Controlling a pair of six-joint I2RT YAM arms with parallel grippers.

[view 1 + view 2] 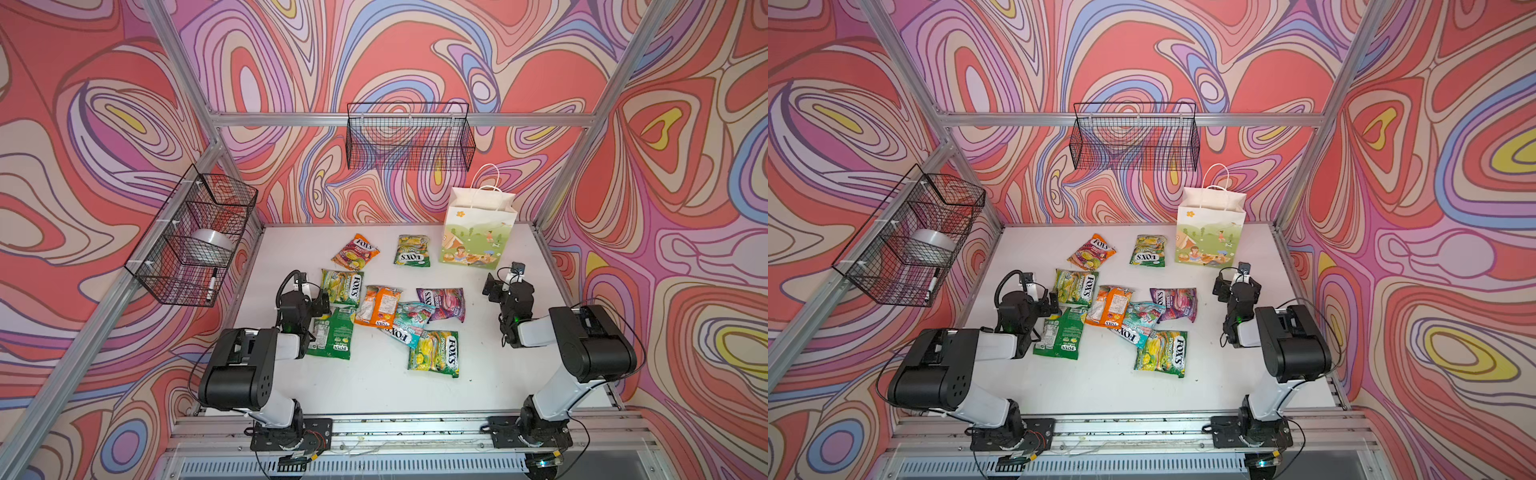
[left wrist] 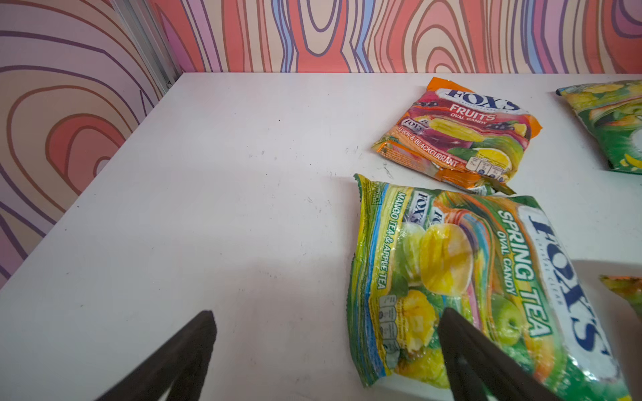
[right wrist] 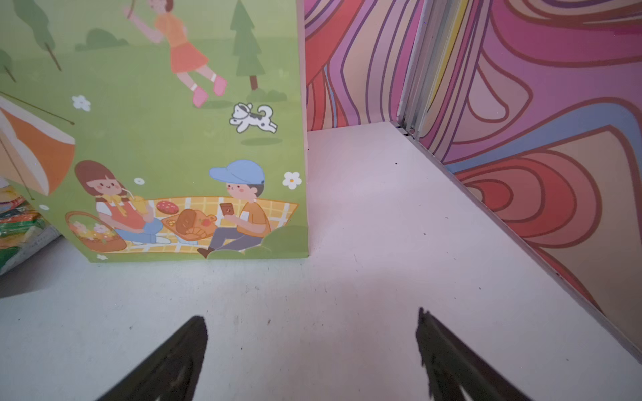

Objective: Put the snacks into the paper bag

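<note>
Table (image 1: 374, 395): white and flat, bounded by swirl-patterned walls. It carries the bag and every packet in view.
Paper bag (image 1: 480, 232): upright at the far right of the table, mouth open, cord handles standing up, picnic picture facing the arms. Its inside cannot be seen.
Snacks: eight FOX'S packets show in both top views, all lying flat on the table outside the bag.
Far pair: an orange Fruits packet (image 1: 355, 251) and a yellow-green packet (image 1: 411, 249), apart from each other. The second is near the bag's lower left corner.
Central cluster: an orange back-up packet (image 1: 378, 305), a purple Berries packet (image 1: 442, 303), a teal packet (image 1: 409, 324) and a near Spring Tea packet (image 1: 434, 353), meeting or overlapping at their edges.
Green packet (image 1: 332, 336): near left, partly hidden by the left arm.
Spring Tea packet (image 2: 469, 288): face up, just ahead of the left gripper.
Left gripper (image 2: 328, 312): low over the table and holding nothing, its fingers (image 2: 184, 354) spread wide. One finger shows against the Spring Tea packet's edge and the other against bare table; contact cannot be told.
Right gripper (image 3: 311, 314): fingers (image 3: 173, 361) spread wide and empty, over bare table before the bag's picnic face and apart from it.
Wire baskets: black. One hangs on the back wall (image 1: 409, 137). The other, on the left wall (image 1: 195, 241), holds a marker (image 1: 212, 284).
</note>
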